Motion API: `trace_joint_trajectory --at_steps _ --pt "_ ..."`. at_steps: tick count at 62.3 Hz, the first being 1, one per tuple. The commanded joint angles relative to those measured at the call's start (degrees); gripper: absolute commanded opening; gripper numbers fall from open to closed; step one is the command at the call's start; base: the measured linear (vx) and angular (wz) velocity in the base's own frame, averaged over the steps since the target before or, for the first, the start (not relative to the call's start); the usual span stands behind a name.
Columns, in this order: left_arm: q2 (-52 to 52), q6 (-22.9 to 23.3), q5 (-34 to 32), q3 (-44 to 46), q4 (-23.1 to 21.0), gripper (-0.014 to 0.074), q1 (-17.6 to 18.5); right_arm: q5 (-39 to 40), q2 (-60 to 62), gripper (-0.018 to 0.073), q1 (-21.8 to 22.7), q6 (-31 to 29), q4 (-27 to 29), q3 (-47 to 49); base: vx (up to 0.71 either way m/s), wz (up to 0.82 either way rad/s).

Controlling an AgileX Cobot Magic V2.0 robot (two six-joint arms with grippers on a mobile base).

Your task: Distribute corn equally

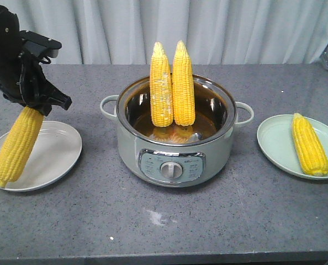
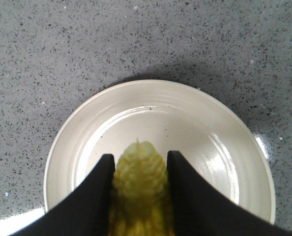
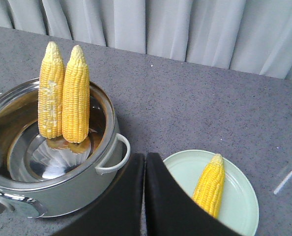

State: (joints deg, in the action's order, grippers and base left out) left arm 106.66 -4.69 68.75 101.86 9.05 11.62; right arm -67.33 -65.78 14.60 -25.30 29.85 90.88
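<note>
Our left hand (image 2: 138, 160) is clamped on a corn cob (image 1: 17, 146), which hangs tilted over the white plate (image 1: 59, 149). Our right hand (image 3: 145, 162) is empty, its fingers together. Another cob (image 1: 310, 144) lies on the green plate (image 1: 274, 138), and two cobs (image 1: 172, 85) stand in the pot (image 1: 175, 149) on the bench. Next we judge it best to lower the held cob flat, then let go.

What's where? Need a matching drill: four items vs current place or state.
1. pale-patched cob
2. leftmost cob
3. rightmost cob
4. right gripper

A. lying on the pale green plate
B. shut, empty
C. standing in the pot
D. clamped by the left gripper, tilted over the white plate

Pairs: 1-C, 2-D, 3-A, 4-B.
</note>
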Motion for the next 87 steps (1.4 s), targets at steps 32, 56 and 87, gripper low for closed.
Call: trace_joint_trajectory --at_steps 32,56,87 --pt "-2.05 0.78 -2.07 1.29 -0.98 0.0420 -0.09 3.11 0.76 -0.0008 0.20 -0.55 1.77 1.43 0.00 0.00" --pt "-4.19 2.14 0.44 1.41 -3.01 0.0417 -0.09 2.14 0.76 -0.0007 0.20 -1.13 1.97 1.43 0.00 0.00" --pt "-17.92 0.98 -0.29 1.41 -9.05 0.0417 -0.09 4.04 0.34 0.0006 0.20 -7.75 5.23 1.43 0.00 0.00"
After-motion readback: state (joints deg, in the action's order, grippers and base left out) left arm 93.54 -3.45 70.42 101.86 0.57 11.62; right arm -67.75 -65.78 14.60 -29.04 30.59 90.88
